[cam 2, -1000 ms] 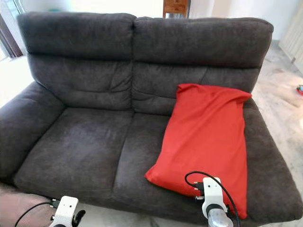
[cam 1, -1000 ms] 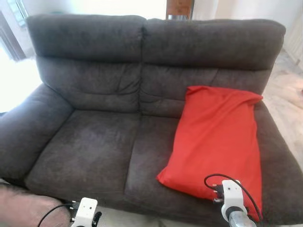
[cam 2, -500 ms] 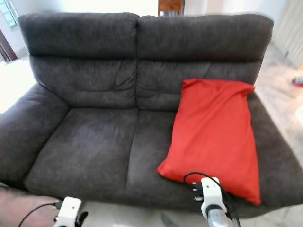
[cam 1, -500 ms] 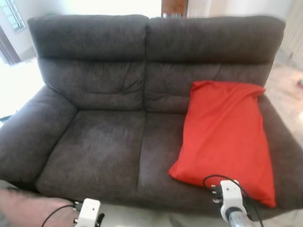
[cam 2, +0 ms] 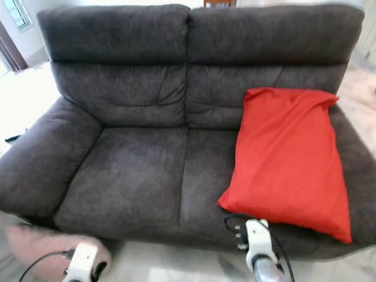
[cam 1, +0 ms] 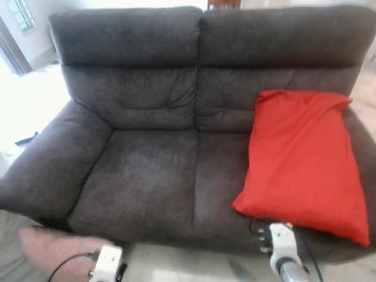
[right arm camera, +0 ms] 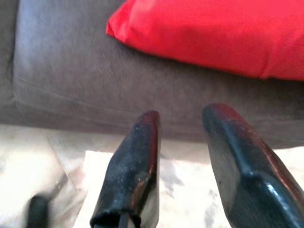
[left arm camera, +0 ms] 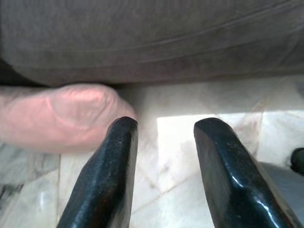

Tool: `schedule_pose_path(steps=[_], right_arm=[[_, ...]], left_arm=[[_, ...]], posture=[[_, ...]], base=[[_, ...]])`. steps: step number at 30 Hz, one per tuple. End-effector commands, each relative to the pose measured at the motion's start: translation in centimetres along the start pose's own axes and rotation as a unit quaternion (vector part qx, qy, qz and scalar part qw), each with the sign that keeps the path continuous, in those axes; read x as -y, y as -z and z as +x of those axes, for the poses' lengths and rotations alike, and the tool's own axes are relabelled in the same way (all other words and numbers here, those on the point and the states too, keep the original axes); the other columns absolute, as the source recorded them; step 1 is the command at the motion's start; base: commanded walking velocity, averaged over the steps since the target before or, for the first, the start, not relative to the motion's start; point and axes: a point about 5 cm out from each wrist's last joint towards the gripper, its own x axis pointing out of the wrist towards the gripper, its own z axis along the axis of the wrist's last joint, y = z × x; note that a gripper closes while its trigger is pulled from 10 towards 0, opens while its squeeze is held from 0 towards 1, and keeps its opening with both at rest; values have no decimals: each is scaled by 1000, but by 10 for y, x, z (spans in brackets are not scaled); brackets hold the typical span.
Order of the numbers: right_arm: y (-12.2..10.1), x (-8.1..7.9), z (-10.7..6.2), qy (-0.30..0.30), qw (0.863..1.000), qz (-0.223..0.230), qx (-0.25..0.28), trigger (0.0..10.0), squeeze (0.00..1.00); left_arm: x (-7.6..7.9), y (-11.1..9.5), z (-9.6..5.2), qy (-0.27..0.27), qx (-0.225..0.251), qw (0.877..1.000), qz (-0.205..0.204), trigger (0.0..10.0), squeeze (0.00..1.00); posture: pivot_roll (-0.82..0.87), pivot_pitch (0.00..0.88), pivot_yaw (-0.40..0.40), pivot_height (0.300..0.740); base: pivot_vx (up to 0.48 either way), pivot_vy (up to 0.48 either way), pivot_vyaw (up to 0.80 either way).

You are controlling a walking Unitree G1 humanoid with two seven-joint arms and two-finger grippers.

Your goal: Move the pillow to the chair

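A red pillow (cam 1: 302, 155) leans on the right seat and backrest of a dark grey two-seat sofa (cam 1: 147, 170). My right arm's wrist (cam 1: 281, 244) hangs low before the sofa's front edge, just below the pillow's near corner. In the right wrist view the right gripper (right arm camera: 185, 116) is open, pointing at the sofa front with the pillow (right arm camera: 213, 33) above it. My left wrist (cam 1: 106, 261) hangs low at the sofa's left front. The left gripper (left arm camera: 166, 128) is open over the pale floor, holding nothing.
A pink rounded object (cam 1: 53, 247) lies on the floor by the sofa's left front corner, close to the left fingers (left arm camera: 118, 156). Pale marble floor (cam 1: 188, 264) runs along the sofa front. A wooden piece of furniture (cam 1: 223, 3) stands behind the backrest.
The whole picture has shifted, so the camera moved: sofa and pillow now sit further right in the frame. The pink object shows more. Both arms hang as before.
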Motion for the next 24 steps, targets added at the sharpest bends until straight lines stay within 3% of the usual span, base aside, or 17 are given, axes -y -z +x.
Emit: schedule_pose_path(steps=[1, 18, 19, 22, 23, 24], right_arm=[[-2, -6, 1, -9, 1000, 2, 0, 10000, 0], [1, -11, 1, -19, 1000, 16, -15, 10000, 0], [7, -10, 0, -18, 999, 30, -30, 10000, 0], [12, -8, -2, -16, 998, 39, -43, 10000, 0], [23, -6, -6, -13, 995, 67, -69, 10000, 0], [26, -5, -7, -12, 994, 75, -76, 10000, 0]], left_arm=[[-7, 2, -1, -8, -4, 1000, 9, 10000, 0], [0, -2, 2, 2, -2, 1000, 10, 10000, 0], [-3, -2, 3, -4, -16, 1000, -19, 10000, 0], [-6, -2, 4, -14, -26, 998, -49, 10000, 0], [-9, -1, 5, -28, -35, 995, -85, 10000, 0], [-10, -1, 5, -31, -37, 994, -94, 10000, 0]], posture=[[14, 83, 33, 740], [8, 56, 29, 740], [3, 49, 33, 740], [-2, 47, 36, 740], [-5, 43, 40, 740], [-5, 43, 40, 740]], base=[[0, 315, 0], [0, 314, 0], [0, 315, 0], [0, 317, 0], [0, 315, 0], [0, 315, 0]])
